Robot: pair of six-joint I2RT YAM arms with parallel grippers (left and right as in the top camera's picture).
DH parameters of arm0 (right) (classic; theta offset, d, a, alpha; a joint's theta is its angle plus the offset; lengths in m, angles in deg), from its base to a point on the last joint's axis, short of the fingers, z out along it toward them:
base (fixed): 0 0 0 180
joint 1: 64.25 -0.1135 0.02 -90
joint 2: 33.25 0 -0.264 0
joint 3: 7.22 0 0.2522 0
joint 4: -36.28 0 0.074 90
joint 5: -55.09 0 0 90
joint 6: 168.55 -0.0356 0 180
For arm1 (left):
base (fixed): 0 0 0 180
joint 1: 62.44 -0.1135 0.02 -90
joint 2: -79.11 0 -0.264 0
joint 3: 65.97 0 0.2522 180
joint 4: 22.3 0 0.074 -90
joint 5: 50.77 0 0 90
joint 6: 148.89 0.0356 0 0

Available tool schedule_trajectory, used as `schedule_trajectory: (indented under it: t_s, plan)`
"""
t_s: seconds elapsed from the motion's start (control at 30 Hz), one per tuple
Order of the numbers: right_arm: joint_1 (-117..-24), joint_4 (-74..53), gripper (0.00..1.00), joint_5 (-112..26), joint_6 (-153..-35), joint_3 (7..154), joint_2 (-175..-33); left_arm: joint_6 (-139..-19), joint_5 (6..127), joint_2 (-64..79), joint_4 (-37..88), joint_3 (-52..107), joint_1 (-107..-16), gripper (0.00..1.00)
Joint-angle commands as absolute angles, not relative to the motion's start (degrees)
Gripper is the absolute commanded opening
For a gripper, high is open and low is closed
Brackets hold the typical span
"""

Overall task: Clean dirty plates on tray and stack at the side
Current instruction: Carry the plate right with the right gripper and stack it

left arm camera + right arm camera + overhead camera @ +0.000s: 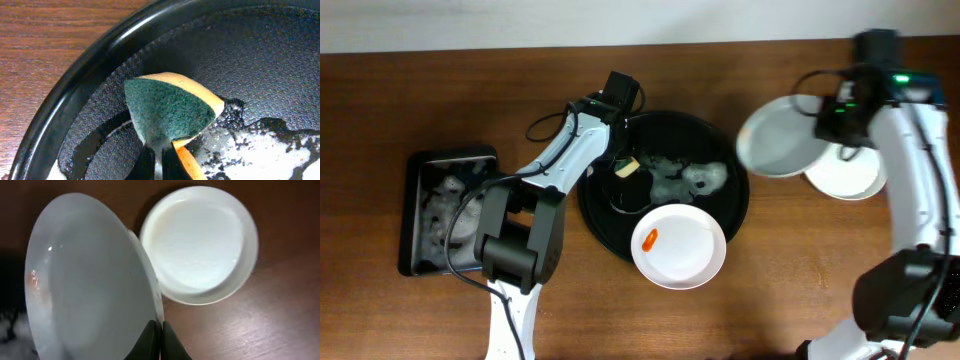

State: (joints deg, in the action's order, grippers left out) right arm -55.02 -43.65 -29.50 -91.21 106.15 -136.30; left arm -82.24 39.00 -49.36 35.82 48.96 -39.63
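Observation:
The round black tray point(610, 222) sits mid-table with white foam point(688, 178) on it. One white plate point(688, 250) with an orange-red smear point(650, 238) lies at the tray's front edge. My left gripper point(157, 162) is shut on a green-and-yellow sponge point(167, 112), held just over the tray's left part point(90, 75). My right gripper point(159, 339) is shut on the rim of a second white plate point(90, 285), held tilted above the table right of the tray point(775, 140). A third white plate point(200, 240) lies flat on the table beside it.
A smaller rectangular black tray point(415, 215) with crumpled wet material stands at the left. The wooden table point(800, 270) runs around the tray. The left arm's cable point(550, 125) loops near the tray's left rim.

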Motion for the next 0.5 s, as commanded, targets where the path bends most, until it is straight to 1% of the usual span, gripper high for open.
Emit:
schedule_trajectory:
  t_s: [0.0,0.07,0.13,0.23,0.27,0.33,0.4,0.47]
  plan:
    - [-43.1,-42.4,0.04,-35.8,-92.6,107.7,-135.5,-81.5,39.5,-47.8,35.7,49.0,-39.6,0.00]
    - [-36.2,-41.8,0.04,-36.1,-94.4,107.7,-138.2,-81.5,39.5,-47.8,35.7,49.0,-39.6,0.00]
    - [-32.6,-40.6,0.05,-36.8,-95.5,107.7,-141.9,-81.5,40.0,-47.8,35.7,49.0,-39.6,0.00]
    - [-32.4,-39.6,0.05,-35.1,-97.1,107.7,-147.4,-81.5,40.4,-47.8,35.7,49.0,-39.6,0.00]
    - [-32.4,-39.3,0.06,-35.1,-97.5,107.7,-149.2,-81.5,41.4,-47.8,35.7,49.0,-39.6,0.00]
    - [-32.4,-38.8,0.19,-35.1,-97.5,107.7,-151.1,-81.5,41.4,-47.8,35.7,49.0,-39.6,0.00]
    - [-32.4,-39.8,0.35,-36.3,-97.5,107.7,-151.0,-81.0,41.4,-47.8,35.9,49.0,-39.3,0.00]
    - [-32.5,-41.8,0.37,-41.1,-97.0,107.7,-149.0,-78.4,41.4,-47.8,36.1,49.0,-38.1,0.00]
